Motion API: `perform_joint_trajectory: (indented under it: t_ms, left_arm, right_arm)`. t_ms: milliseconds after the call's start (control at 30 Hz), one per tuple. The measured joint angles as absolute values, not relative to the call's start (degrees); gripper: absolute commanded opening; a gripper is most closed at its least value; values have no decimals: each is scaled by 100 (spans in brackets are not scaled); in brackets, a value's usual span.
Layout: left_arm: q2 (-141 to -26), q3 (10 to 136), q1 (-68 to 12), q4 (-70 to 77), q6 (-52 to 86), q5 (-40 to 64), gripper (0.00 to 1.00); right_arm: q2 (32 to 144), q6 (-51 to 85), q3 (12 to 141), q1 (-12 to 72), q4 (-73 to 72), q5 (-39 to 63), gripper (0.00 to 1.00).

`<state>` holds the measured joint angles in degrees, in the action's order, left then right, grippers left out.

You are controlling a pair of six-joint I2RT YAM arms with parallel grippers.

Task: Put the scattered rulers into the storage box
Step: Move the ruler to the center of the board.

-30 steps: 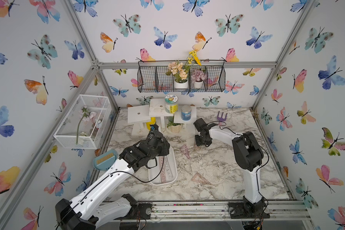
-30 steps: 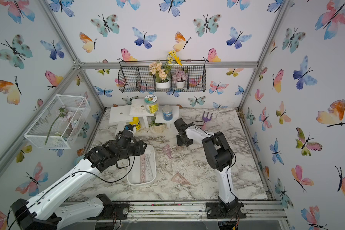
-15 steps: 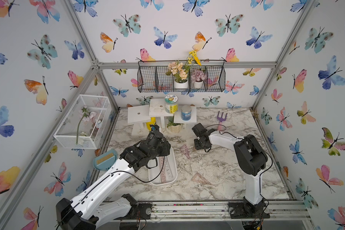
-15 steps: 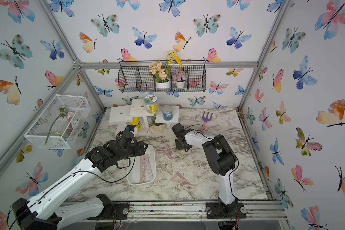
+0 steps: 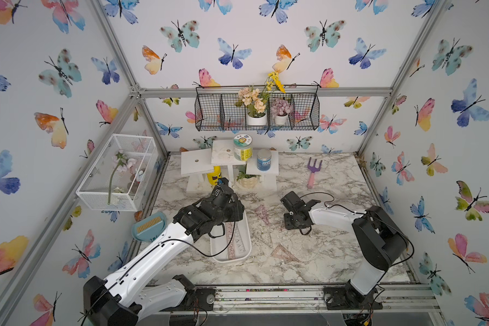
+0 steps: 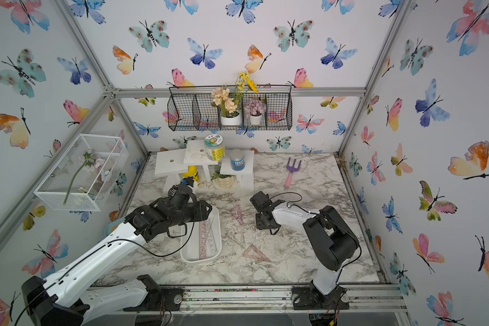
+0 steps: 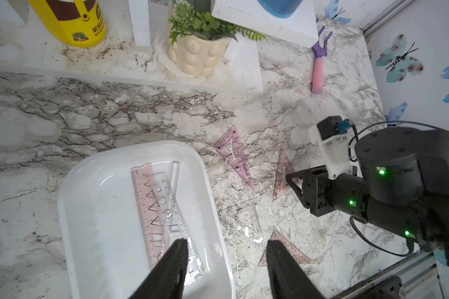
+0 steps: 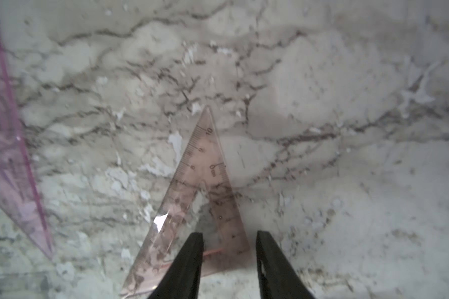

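Left wrist view: left gripper (image 7: 227, 242), jaws apart and empty, hangs above the box (image 7: 94, 220) rim; rulers (image 7: 156, 207) lie inside the box, partly beneath the gripper. Right wrist view: right gripper (image 8: 230, 234), jaws apart, not clamped, straddles the broad end of a set square (image 8: 205, 168) lying flat on the table (image 8: 347, 103). Both top views: a purple set square (image 5: 261, 211) (image 6: 237, 211) lies on the table between the two grippers.

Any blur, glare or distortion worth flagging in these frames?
Right wrist view: soft throughout, with a white glare spot on the set square at the right tool. Left wrist view: sharp, faint sheen on the storage box floor. Both top views: even light, though the loose rulers barely show against the marble table.
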<state>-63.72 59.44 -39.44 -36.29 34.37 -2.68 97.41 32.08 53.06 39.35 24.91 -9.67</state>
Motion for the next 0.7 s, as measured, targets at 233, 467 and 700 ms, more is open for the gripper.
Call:
perform_joint_trajectory:
  t_ms: [233,467,700]
  left_arm:
    - [-6632,5835,-3944,-3415,3439,10,52]
    - [-7417,5677,-4237,-2985,3487,370,50]
    - [-8396,5863,-4698,-2554,3614,628,49]
  right_arm:
    - [9085,3415,4598,3935,2521,-943,41]
    - [9019,3538,4617,3938,2637,-891,48]
    - [8291,3745,4858,3935,3107,-941,61]
